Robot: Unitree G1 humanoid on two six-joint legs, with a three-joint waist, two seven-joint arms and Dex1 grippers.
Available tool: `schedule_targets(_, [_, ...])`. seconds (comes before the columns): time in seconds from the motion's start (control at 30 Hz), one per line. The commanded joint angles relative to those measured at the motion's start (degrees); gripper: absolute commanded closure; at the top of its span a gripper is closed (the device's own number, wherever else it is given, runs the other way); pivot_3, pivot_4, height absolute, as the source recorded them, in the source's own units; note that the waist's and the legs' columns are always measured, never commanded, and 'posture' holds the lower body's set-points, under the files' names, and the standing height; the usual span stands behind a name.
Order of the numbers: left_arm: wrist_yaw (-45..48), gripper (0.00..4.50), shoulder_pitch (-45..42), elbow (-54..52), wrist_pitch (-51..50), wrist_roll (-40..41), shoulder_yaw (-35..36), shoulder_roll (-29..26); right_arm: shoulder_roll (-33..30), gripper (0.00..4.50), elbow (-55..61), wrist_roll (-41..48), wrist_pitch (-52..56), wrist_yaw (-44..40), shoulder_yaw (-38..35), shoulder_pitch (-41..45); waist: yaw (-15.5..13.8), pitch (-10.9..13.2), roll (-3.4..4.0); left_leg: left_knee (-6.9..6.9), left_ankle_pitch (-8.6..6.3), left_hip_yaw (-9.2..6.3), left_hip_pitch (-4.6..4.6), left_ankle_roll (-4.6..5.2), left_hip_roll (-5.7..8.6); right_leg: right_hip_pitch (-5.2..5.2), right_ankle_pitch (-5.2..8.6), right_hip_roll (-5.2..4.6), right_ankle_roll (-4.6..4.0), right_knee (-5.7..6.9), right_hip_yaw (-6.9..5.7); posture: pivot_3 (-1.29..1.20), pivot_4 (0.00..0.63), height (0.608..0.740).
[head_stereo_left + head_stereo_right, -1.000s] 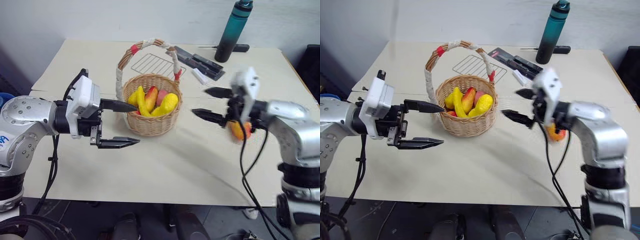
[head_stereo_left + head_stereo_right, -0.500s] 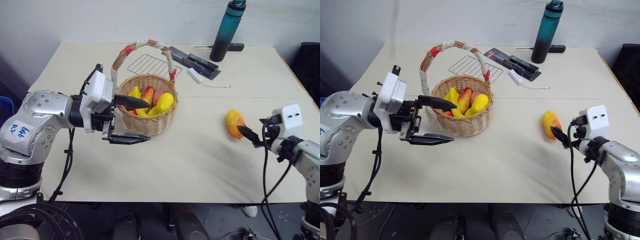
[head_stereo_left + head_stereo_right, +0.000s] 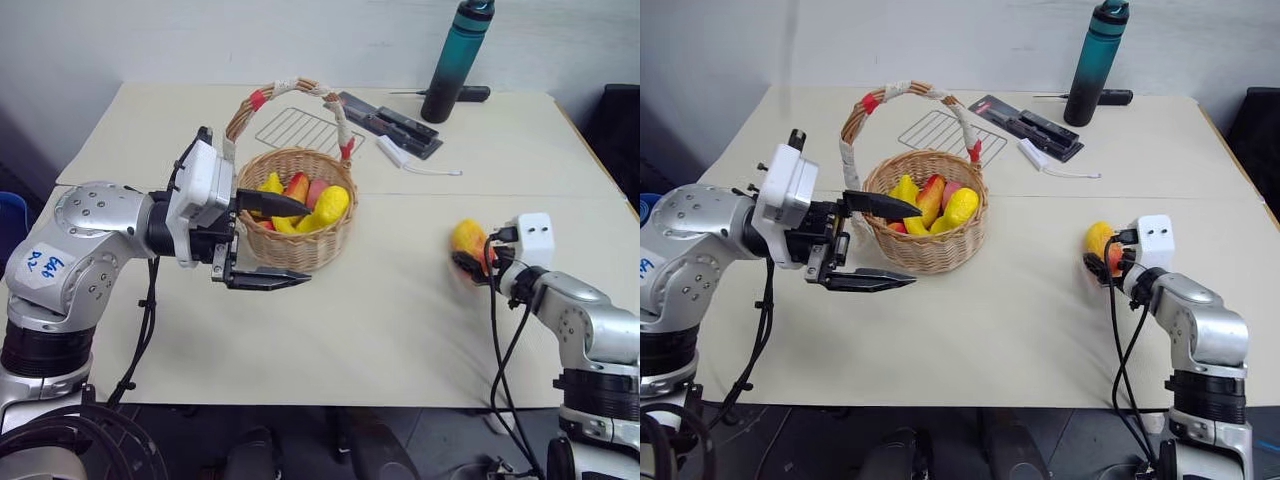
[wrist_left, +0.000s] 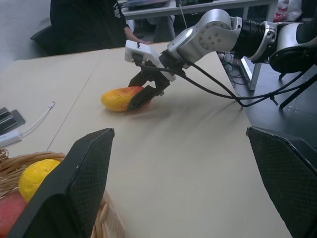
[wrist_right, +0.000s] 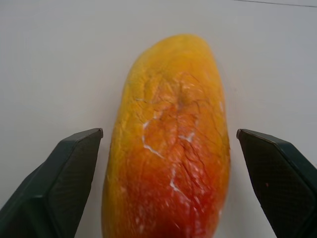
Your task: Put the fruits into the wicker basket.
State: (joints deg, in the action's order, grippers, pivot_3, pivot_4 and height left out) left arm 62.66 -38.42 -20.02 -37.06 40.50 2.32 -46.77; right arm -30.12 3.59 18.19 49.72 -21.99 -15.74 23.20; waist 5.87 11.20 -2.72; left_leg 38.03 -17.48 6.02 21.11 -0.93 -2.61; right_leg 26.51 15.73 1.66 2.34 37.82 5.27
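Mango (image 3: 468,240) lying on the table (image 3: 400,320) at right of frame, between the 2 spread, empty fingers of the right gripper (image 5: 168,188). Left gripper (image 3: 285,243) also spread and empty, alongside the wicker basket (image 3: 300,245) at center-left. Blue handwriting on the left arm's label.

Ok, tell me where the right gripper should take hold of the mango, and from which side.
Grip the mango across its narrow middle, coming in slanting down from its red end. It lies flat on its side, and the right gripper already has an open finger on each long flank, so closing there probably seats it best.
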Motion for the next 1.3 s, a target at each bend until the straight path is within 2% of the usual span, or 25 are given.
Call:
schedule_targets(0.03, [-0.63, 0.00, -0.57, -1.45, -0.11, 1.01, 2.13, -0.49, -1.07, 0.96, 1.10, 0.14, -3.26, -2.10, 1.17, 0.44, -0.05, 0.00, 0.00, 0.00, 0.00, -0.01, 0.00, 0.00, 0.00, 0.00, 0.00, 0.00, 0.00, 0.00, -0.01, 0.00, 0.150, 0.740])
schedule_targets(0.1, [-0.68, 0.00, -0.48, -1.53, -0.30, 1.18, 2.39, -0.72, -1.85, 1.68, 1.94, 0.26, -3.93, -3.37, 1.65, -0.08, -0.07, 0.00, 0.00, 0.00, 0.00, -0.02, 0.03, 0.00, 0.00, 0.00, 0.00, 0.00, 0.00, -0.02, -0.02, 0.00, 0.150, 0.740])
schedule_targets(0.17, [-0.92, 0.00, 0.07, -2.04, -0.80, 1.37, 2.84, -1.30, -2.20, 2.00, 2.99, 1.42, -2.61, -3.90, 1.19, 0.23, -0.10, 0.00, 0.00, 0.00, 0.00, -0.02, 0.03, 0.00, 0.00, 0.00, 0.00, -0.01, 0.00, -0.02, -0.02, 0.00, 0.150, 0.740])
schedule_targets(0.23, [-0.67, 0.00, 1.40, -2.69, -1.13, 1.39, 3.89, -2.65, -2.18, 2.00, 5.34, 3.70, -0.49, -5.17, 1.08, 1.38, 0.01, 0.00, 0.00, 0.00, 0.00, -0.02, 0.02, 0.00, 0.00, 0.00, 0.00, -0.01, 0.00, -0.02, -0.02, 0.00, 0.150, 0.740])
schedule_targets(0.33, [0.05, 0.00, 5.34, -2.92, -2.27, 2.05, 8.93, -6.74, -1.47, 2.00, 15.05, 13.28, 7.58, -9.85, 3.58, 6.73, 0.88, 0.06, 0.09, -0.03, 0.00, 0.02, 0.01, -0.01, -0.05, 0.06, 0.00, 0.01, 0.00, 0.04, 0.01, 0.00, 0.150, 0.740])
schedule_targets(0.43, [-0.90, 0.00, 7.80, -2.20, -3.94, 3.43, 13.94, -9.45, 2.51, 2.00, 20.36, 22.57, 13.27, -11.90, 6.13, 15.34, 1.62, 0.06, 0.09, -0.05, 0.05, 0.00, -0.02, -0.10, -0.14, 0.09, -0.01, 0.10, -0.03, 0.11, -0.02, 0.00, 0.150, 0.740])
schedule_targets(0.53, [-2.34, 0.00, 8.53, -2.60, -5.05, 4.35, 15.99, -10.18, 7.42, 2.00, 18.95, 26.06, 14.71, -10.10, 7.15, 21.57, 1.53, 0.03, 0.04, -0.06, 0.06, -0.29, 0.02, -0.12, -0.16, 0.05, 0.00, 0.11, -0.10, 0.07, -0.25, 0.00, 0.150, 0.740])
schedule_targets(0.6, [-4.26, 0.00, 9.03, -4.72, -7.44, 7.86, 18.09, -9.67, 13.25, 2.00, 11.91, 22.27, 12.18, -7.53, 12.72, 28.17, 1.28, 0.03, 0.03, -0.07, 0.04, -0.32, 0.07, -0.10, -0.11, 0.04, 0.01, 0.02, -0.11, 0.02, -0.29, 0.00, 0.150, 0.740])
schedule_targets(0.67, [-5.66, 0.00, 9.42, -5.94, -8.73, 9.81, 19.11, -9.56, 16.47, 2.00, 5.58, 17.61, 8.49, -6.46, 17.44, 32.31, 1.31, 0.03, 0.02, -0.02, 0.02, -0.25, 0.13, -0.03, -0.04, 0.07, 0.00, -0.09, -0.10, -0.01, -0.26, 0.00, 0.150, 0.740])
schedule_targets(0.83, [-7.52, 0.00, 11.40, -6.07, -8.66, 9.75, 20.49, -10.37, 18.99, 2.00, -9.06, 3.97, -7.17, -7.97, 27.95, 37.74, 0.94, 0.02, 0.01, -0.06, -0.02, -0.25, 0.20, 0.03, -0.03, 0.11, 0.01, -0.11, -0.11, -0.12, -0.29, 0.00, 0.150, 0.740])
schedule_targets(0.87, [-7.82, 0.00, 11.52, -6.22, -8.65, 9.96, 20.70, -10.43, 20.03, 2.00, -11.73, 3.92, -8.21, -8.00, 27.21, 38.35, 0.83, 0.02, 0.00, -0.07, -0.02, -0.25, 0.24, 0.02, -0.04, 0.12, 0.01, -0.11, -0.11, -0.17, -0.29, 0.00, 0.150, 0.740])
schedule_targets(0.9, [-8.16, 0.00, 11.54, -6.38, -8.72, 10.27, 20.91, -10.47, 20.67, 1.28, -13.56, 3.73, -9.18, -8.15, 26.56, 38.78, 0.74, 0.02, 0.00, -0.07, -0.02, -0.23, 0.26, 0.01, -0.04, 0.12, 0.01, -0.11, -0.11, -0.21, -0.29, 0.00, 0.150, 0.740])
schedule_targets(1.03, [-8.72, 0.00, 11.77, -6.84, -8.99, 11.11, 21.46, -10.83, 20.37, 0.02, -12.02, 3.82, -9.70, -9.86, 25.14, 38.31, 0.51, 0.02, 0.00, -0.06, 0.02, -0.16, 0.35, -0.09, -0.06, 0.17, 0.01, -0.17, -0.09, -0.26, -0.30, 0.00, 0.150, 0.740])
schedule_targets(1.13, [-8.49, 0.00, 12.07, -6.51, -8.78, 11.02, 21.61, -11.23, 18.80, 0.02, -6.01, 5.95, -7.57, -11.40, 23.39, 36.64, 0.52, 0.02, 0.00, -0.07, -0.01, -0.17, 0.35, -0.13, -0.09, 0.19, 0.01, -0.17, -0.09, -0.26, -0.35, 0.00, 0.150, 0.740])
schedule_targets(1.2, [-8.19, 0.00, 11.82, -5.92, -8.57, 10.79, 21.32, -11.46, 15.87, 0.02, 1.62, 11.46, -3.92, -14.82, 20.23, 33.93, 0.41, 0.02, 0.00, -0.08, -0.02, -0.18, 0.34, -0.13, -0.11, 0.19, 0.01, -0.16, -0.09, -0.26, -0.38, 0.00, 0.150, 0.740])
schedule_targets(1.3, [-7.53, 0.00, 11.07, -4.88, -7.97, 10.20, 20.30, -11.64, 8.06, 0.02, 12.92, 16.77, 2.41, -16.79, 15.18, 27.37, -0.09, 0.01, -0.01, -0.09, -0.05, -0.21, 0.34, -0.10, -0.11, 0.19, 0.02, -0.17, -0.09, -0.26, -0.42, 0.00, 0.150, 0.740])
